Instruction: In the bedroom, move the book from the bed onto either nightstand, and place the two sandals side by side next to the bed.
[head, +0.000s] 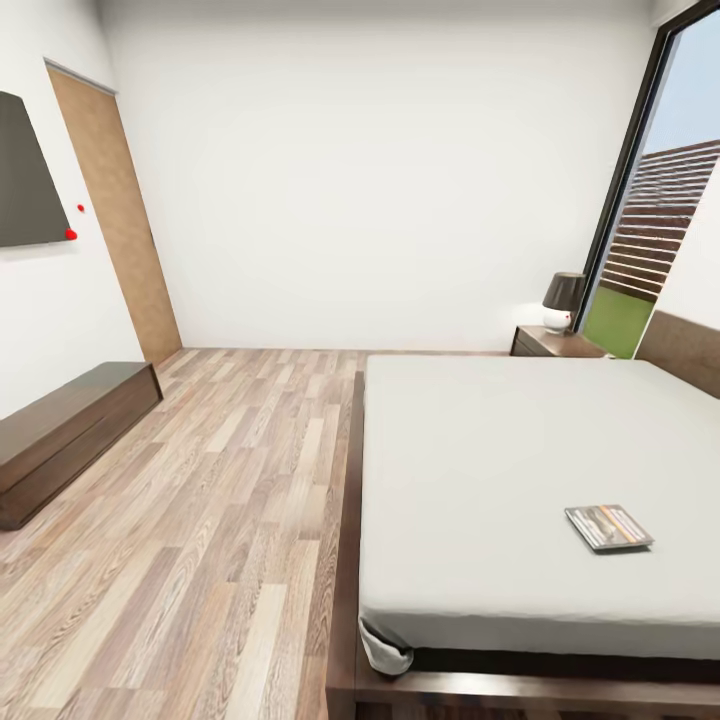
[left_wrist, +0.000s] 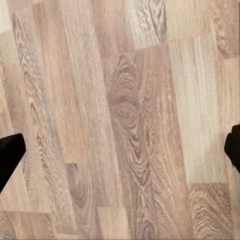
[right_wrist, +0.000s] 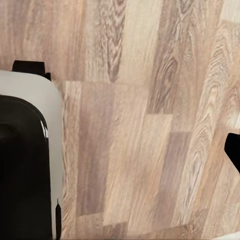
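Bedroom (head: 380, 180) white-walled, plank floor (head: 200, 520) brown, tall dark-framed window (head: 660, 190) at the far right, light wooden door (head: 115, 215) at the far left. Bed (head: 530, 470) filling the right half of the head view, dark frame around a pale mattress, headboard against the window side. Long low dark cabinet (head: 65, 435) along the left wall under a dark wall panel (head: 25, 180). Nightstand (head: 555, 343) beyond the far corner of the bed, a dark-shaded lamp (head: 563, 300) standing on its top. Book (head: 608, 527) lying flat on the mattress, near the closest long edge and toward the right side. Left gripper (left_wrist: 120, 150) over bare planks, fingertips (left_wrist: 10, 152) at opposite edges of its wrist view, spread wide, nothing between them. Right gripper (right_wrist: 232, 152) over floor beside a black and white part of the robot (right_wrist: 25, 160); one fingertip visible, so spread impossible to tell.
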